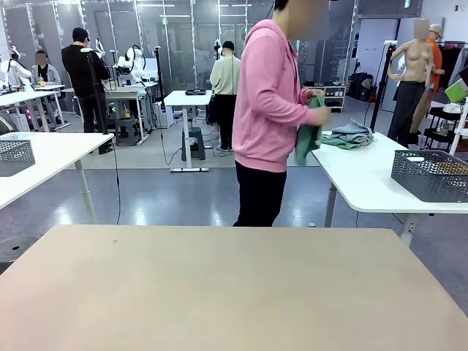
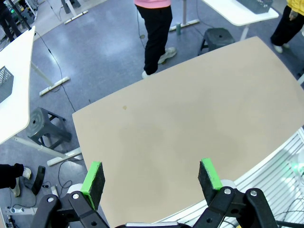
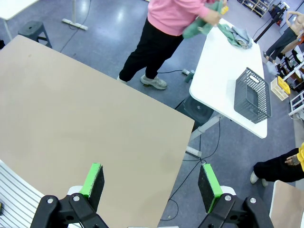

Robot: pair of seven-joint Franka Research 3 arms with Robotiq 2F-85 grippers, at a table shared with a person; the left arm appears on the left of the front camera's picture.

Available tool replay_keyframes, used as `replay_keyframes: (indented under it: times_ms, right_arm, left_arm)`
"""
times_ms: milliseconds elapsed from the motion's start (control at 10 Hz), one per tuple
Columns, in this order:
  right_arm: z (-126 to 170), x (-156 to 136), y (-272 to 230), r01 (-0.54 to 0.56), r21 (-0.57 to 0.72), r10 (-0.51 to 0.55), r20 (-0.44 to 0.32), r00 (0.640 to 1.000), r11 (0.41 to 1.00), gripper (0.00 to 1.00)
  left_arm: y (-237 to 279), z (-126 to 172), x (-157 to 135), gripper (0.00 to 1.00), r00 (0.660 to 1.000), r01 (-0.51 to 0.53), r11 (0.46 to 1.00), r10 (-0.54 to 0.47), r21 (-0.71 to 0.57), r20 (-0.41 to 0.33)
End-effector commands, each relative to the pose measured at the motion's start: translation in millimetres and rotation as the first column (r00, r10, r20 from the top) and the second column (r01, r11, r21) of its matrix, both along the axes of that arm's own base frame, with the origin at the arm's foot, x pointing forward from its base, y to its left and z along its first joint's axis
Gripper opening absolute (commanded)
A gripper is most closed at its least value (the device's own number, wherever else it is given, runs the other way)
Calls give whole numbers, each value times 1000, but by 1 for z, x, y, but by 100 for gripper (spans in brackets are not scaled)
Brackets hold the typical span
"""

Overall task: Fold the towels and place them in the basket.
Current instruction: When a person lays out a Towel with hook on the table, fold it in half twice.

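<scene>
A green terry-cloth towel (image 1: 310, 139) hangs bunched in the hands of a person in a pink hooded top and black trousers (image 1: 265, 110). The person stands beyond the far edge of the broad beige rectangular table (image 1: 219, 292) and is turned toward a white side table (image 1: 365, 183) on the robot's right. The right wrist view shows the same towel (image 3: 192, 29) held at the person's front, just over the corner of that white table (image 3: 223, 71). Near it on the white top lies a small rumpled heap of cloth (image 1: 349, 136), grey-blue on top with green showing beneath, touching the tabletop and close to the person's hand (image 1: 319, 111). Farther along the same table, well apart from the heap, stands the dark charcoal rectangular wire-mesh basket (image 1: 430, 175), upright with flared sides; what it holds cannot be told (image 3: 251, 95). A paler grey mesh basket (image 1: 14, 157) sits on another white table (image 1: 55, 150) off to the left. The left gripper (image 2: 152, 178) hangs above the near edge of the beige table, its green-padded fingers (image 2: 93, 178) spread wide with nothing between them. The right gripper (image 3: 151, 183) is likewise spread wide and empty above the table's edge and the grey floor (image 3: 213, 156).
</scene>
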State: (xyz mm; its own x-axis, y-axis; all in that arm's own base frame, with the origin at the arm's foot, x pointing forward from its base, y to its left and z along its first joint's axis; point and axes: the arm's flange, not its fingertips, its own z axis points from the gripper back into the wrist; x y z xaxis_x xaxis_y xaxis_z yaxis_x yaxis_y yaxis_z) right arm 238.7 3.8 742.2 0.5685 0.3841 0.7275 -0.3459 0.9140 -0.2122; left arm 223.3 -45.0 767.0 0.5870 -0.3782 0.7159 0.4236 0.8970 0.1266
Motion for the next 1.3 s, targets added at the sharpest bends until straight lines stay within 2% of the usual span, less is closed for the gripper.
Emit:
replay_keyframes:
  times_ms: [0, 1200]
  right_arm:
    - [0, 1, 1, 1, -2, -1, -1, 1000, 1000, 100]
    - [0, 1, 1, 1, -2, -1, -1, 1000, 1000, 100]
  left_arm:
    - [-1, 2, 1, 100, 1000, 5, 1000, -5, 0, 0]
    - [-1, 2, 1, 100, 1000, 5, 1000, -5, 0, 0]
